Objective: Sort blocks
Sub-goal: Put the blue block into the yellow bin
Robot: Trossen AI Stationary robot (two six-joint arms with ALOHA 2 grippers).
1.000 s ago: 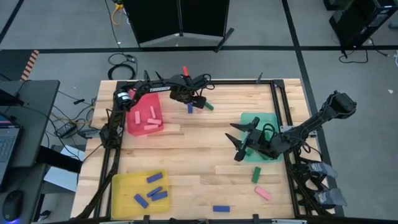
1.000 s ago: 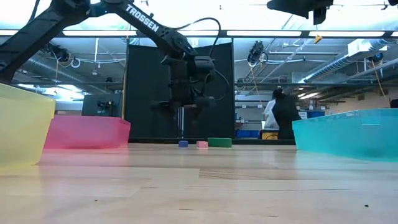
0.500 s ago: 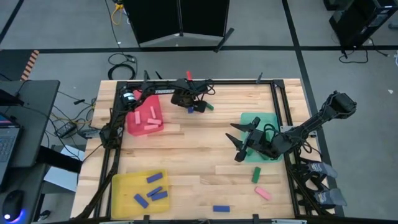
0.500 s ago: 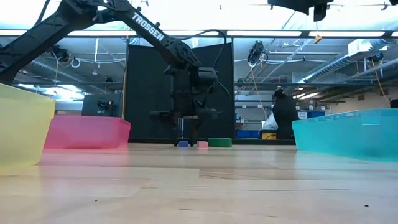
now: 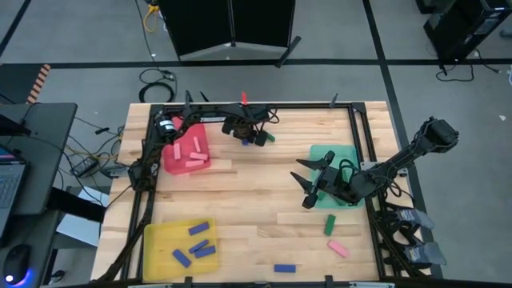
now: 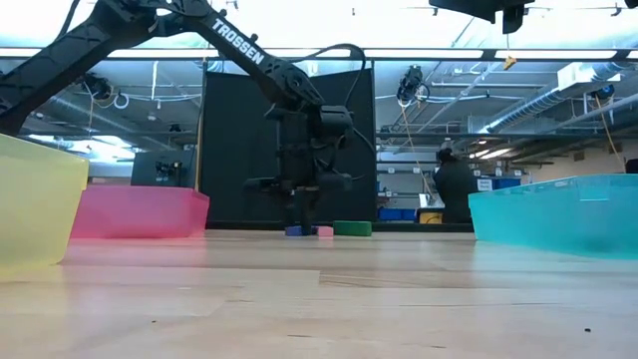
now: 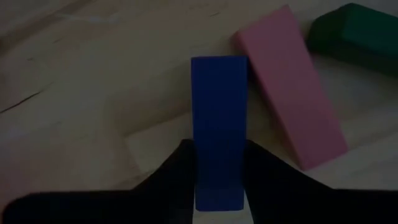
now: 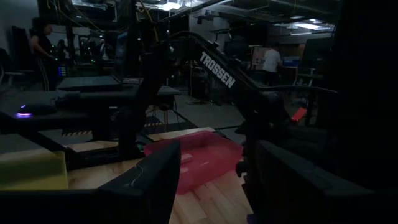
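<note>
Altogether — four blue blocks (image 5: 194,242) in yellow tray (image 5: 156,237)

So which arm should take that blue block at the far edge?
Left. The left gripper is already down over the blue block, fingers either side of it. The right gripper sits open by the green tray.

Left gripper (image 7: 217,163) lowered from above far table edge onto blue block (image 7: 217,124) beside pink block (image 7: 290,87); fingers now straddle it, apparently touching. Arm extended slightly.
</note>
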